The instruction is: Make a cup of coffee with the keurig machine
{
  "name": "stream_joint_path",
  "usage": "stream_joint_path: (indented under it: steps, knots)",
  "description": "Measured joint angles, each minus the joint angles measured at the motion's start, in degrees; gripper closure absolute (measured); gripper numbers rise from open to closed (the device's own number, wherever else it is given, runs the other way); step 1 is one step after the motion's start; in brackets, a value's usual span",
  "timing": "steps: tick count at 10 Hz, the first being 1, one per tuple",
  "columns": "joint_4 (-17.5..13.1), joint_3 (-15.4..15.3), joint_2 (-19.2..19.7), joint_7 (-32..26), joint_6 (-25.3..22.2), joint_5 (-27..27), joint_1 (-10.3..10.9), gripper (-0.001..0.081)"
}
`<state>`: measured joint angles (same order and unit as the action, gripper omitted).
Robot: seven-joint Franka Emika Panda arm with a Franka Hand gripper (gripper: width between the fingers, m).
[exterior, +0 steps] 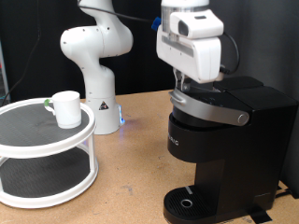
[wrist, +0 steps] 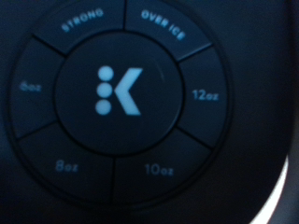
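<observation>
The black keurig machine (exterior: 220, 149) stands at the exterior view's right, its lid down and its silver-grey handle band (exterior: 213, 111) facing forward. The round drip tray (exterior: 189, 203) at its base holds nothing. My gripper (exterior: 194, 91) is pressed down close on the machine's top; its fingertips show below the hand. The wrist view is filled by the round button panel (wrist: 120, 91) with a lit K logo and the labels STRONG, OVER ICE, 6oz, 8oz, 10oz, 12oz; no fingers show there. The white cup (exterior: 65, 108) stands on the upper shelf of the white rack.
The white two-tier round rack (exterior: 45, 154) stands at the exterior view's left. The arm's white base (exterior: 101, 112) is behind it at the table's back. Brown tabletop (exterior: 131, 177) lies between rack and machine.
</observation>
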<state>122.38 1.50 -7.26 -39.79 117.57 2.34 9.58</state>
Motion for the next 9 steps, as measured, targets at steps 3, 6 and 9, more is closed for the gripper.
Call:
stream_joint_path:
  steps: [3, 6, 9]
  knots:
    - [3.15, -0.04, 0.24, -0.04, 3.76, 0.00, -0.09, 0.0802]
    - [5.10, -0.26, 0.73, -0.05, 6.79, -0.01, -0.09, 0.0802]
    - [5.34, -0.25, 0.63, -0.06, 7.26, -0.01, -0.09, 0.0802]
